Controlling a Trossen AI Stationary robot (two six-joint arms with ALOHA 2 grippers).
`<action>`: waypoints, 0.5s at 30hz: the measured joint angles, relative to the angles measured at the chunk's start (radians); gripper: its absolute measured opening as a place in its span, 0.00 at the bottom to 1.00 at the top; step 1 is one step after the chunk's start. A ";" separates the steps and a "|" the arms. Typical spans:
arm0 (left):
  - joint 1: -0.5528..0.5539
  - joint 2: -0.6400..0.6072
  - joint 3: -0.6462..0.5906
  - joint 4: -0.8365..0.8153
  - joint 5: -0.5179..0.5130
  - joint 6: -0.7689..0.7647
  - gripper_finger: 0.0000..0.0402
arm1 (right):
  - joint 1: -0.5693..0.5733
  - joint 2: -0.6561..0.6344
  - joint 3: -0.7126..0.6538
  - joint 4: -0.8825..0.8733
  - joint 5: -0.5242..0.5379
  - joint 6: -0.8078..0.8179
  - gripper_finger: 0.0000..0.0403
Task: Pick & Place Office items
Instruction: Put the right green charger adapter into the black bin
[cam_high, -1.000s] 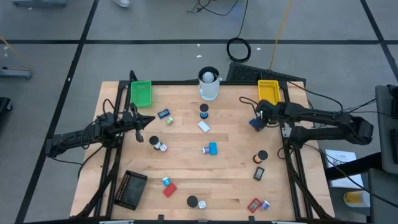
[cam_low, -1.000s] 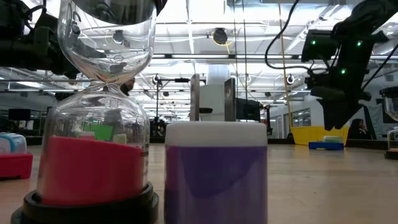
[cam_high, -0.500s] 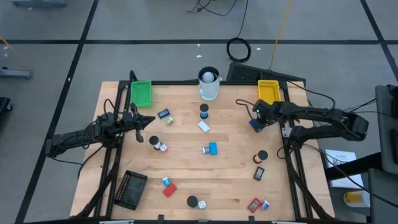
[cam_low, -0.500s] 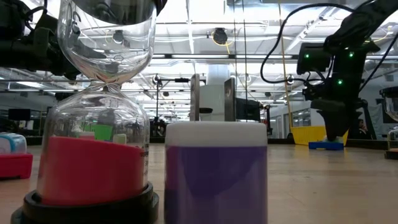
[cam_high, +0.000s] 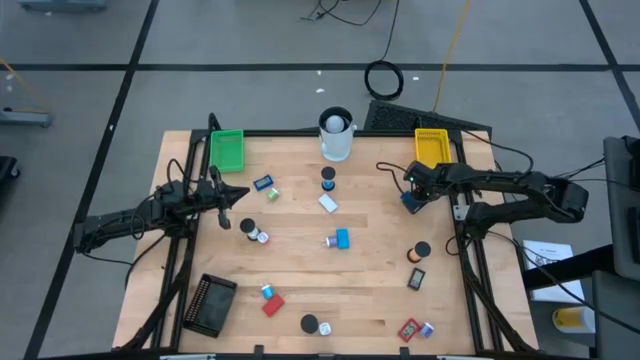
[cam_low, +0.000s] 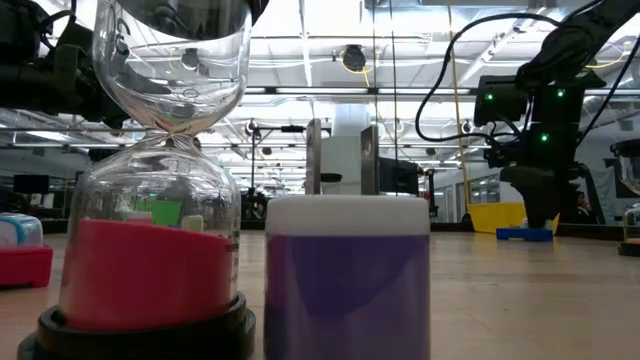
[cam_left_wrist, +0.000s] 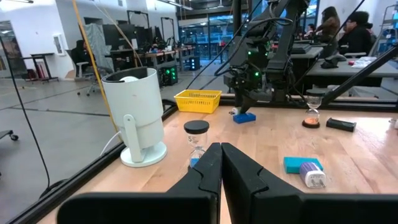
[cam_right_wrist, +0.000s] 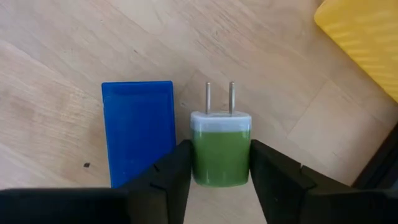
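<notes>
Wooden table (cam_high: 360, 270) stays littered; trays look empty. Right tool (cam_right_wrist: 219, 163) pinches a green plug charger (cam_right_wrist: 220, 148) beside a blue block (cam_right_wrist: 138, 129), upper right. Left tool (cam_left_wrist: 220, 163) is closed, empty.

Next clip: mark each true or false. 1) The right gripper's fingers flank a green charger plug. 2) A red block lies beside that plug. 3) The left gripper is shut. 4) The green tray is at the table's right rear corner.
1) True: the right gripper has a finger on each side of the green charger plug.
2) False: it is a blue block.
3) True: the left gripper shows its fingers together.
4) False: the green tray is at the left rear; the yellow tray is at the right.
</notes>
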 joint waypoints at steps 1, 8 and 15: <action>0.000 0.000 0.000 0.000 0.000 0.000 0.02 | 0.000 0.000 0.000 0.000 0.000 -0.003 0.33; 0.000 0.000 0.000 -0.001 0.000 0.000 0.02 | 0.001 -0.015 0.019 -0.048 0.000 -0.014 0.31; 0.000 0.000 0.000 -0.006 0.003 -0.038 0.02 | 0.056 -0.066 0.128 -0.135 0.006 0.004 0.32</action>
